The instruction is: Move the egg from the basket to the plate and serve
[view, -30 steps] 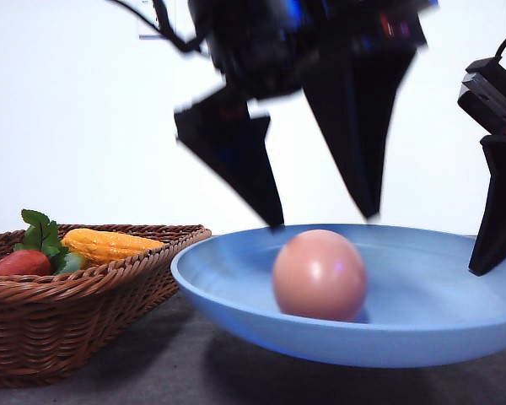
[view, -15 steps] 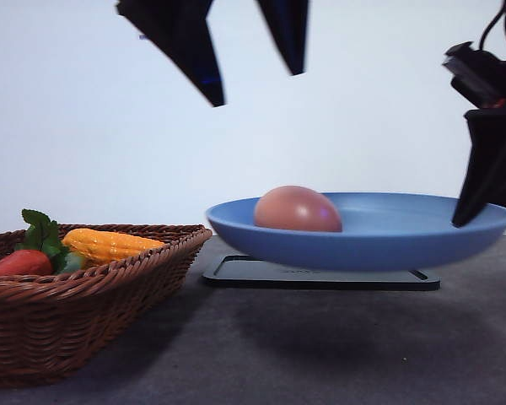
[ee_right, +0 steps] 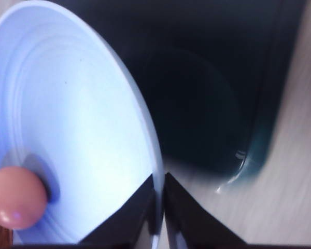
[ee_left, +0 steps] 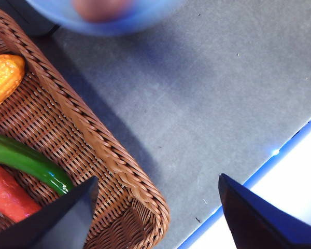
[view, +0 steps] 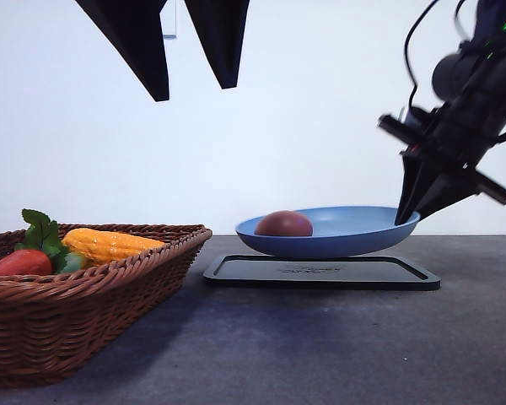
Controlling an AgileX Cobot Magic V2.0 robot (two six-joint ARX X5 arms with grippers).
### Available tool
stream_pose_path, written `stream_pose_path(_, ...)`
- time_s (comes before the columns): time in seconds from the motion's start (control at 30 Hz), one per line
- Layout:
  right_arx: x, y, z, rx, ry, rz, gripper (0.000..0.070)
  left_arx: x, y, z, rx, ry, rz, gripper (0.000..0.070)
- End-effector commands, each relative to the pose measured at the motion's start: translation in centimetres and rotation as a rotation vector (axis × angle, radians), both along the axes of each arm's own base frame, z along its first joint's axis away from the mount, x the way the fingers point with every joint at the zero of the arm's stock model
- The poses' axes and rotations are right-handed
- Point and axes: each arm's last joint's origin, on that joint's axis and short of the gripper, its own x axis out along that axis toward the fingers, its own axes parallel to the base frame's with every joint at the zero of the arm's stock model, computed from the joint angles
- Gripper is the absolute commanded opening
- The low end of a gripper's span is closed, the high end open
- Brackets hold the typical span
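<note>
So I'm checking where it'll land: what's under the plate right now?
A flat black tray on the table lies beneath the plate, which the right gripper holds by its rim above it. The tray's left part is hidden behind the plate in the right wrist view.

pinkish-tan egg point(view: 283, 224), light-blue plate point(view: 354, 232), brown woven basket point(view: 110, 287), black tray point(view: 320, 272)

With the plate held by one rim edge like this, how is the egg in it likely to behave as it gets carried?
The egg looks smooth and rounded, so it would probably roll if the plate tilts. It lies loose, away from the right gripper pinching the rim, so nothing but the shallow rim seems to restrain it. A one-sided grip above the tray may let the plate sag.
</note>
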Motion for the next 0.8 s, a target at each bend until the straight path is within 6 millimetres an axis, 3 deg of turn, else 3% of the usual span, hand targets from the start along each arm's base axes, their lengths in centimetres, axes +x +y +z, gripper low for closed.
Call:
stream_pose_path(0.0,1.8,0.1,-0.4,0.011,-0.003,0.003,0.0000,-0.1,-0.3,0.6,-0.015,-0.019,-0.011,0.0476)
stream_pose_path(0.2,5.2,-0.1,-1.9,0.026,0.016,-0.025,0.0000,-0.1,-0.3,0.6,-0.015,-0.025,-0.006,0.0476)
stream_pose_path(0.37,5.9,-0.4,-2.3,0.022,0.046,-0.031,0.0004,0.0,-0.3,0.6,-0.017,-0.025,0.000,0.0476)
stream_pose_path(0.57,5.8,-0.8,-2.3,0.008,0.056,-0.034,0.0238,0.5,-0.1,0.6,-0.021,-0.028,0.017,0.0476)
stream_pose_path(0.77,5.6,-1.7,-1.5,0.001,0.047,-0.027,0.0246,1.0,0.1,0.7,-0.032,-0.042,0.019,0.0475)
